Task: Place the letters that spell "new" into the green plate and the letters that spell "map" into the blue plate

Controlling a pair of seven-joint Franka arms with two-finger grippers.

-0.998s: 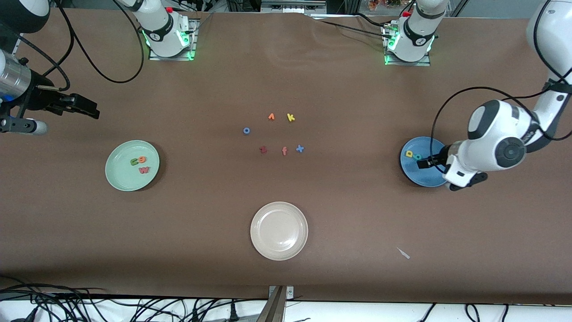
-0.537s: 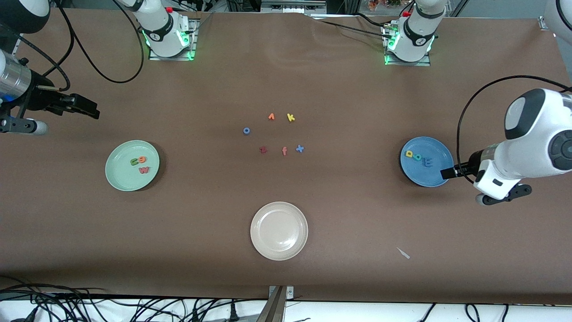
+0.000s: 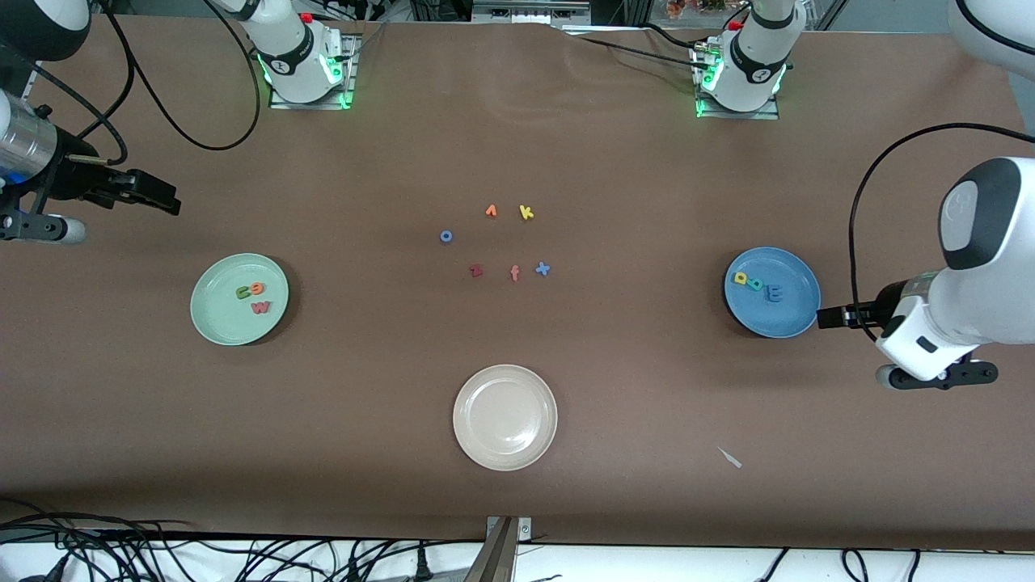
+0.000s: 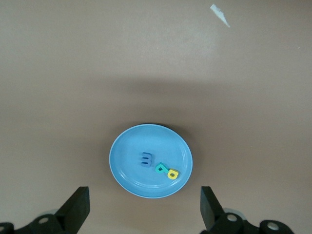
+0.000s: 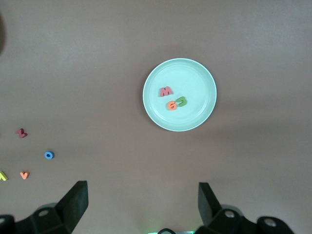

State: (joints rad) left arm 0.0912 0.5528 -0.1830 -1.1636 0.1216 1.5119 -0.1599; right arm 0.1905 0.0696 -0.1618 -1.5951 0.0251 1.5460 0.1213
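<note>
left fingers [image 4: 80, 207]: spread, empty, beside the blue plate [image 3: 796, 319]
right fingers [image 5: 78, 200]: spread, empty, near the green plate [image 3: 214, 323]
map letters [image 3: 758, 285]: inside the blue plate
new letters [image 3: 252, 296]: inside the green plate

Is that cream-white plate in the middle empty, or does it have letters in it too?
Empty. The cream-white plate shows only its bare glazed surface, with no letters in it.

**Both words sorted onto their plates**

The pale green plate [image 3: 238, 299] was set toward the right arm's end of the table; the olive n [image 3: 243, 293], orange e [image 3: 255, 288] and pinkish-red w [image 3: 259, 307] were laid flat in it. The blue plate [image 3: 772, 292] was set toward the left arm's end, where the yellow p [image 3: 740, 278], teal a [image 3: 755, 284] and blue m [image 3: 775, 293] were lined up.
</note>
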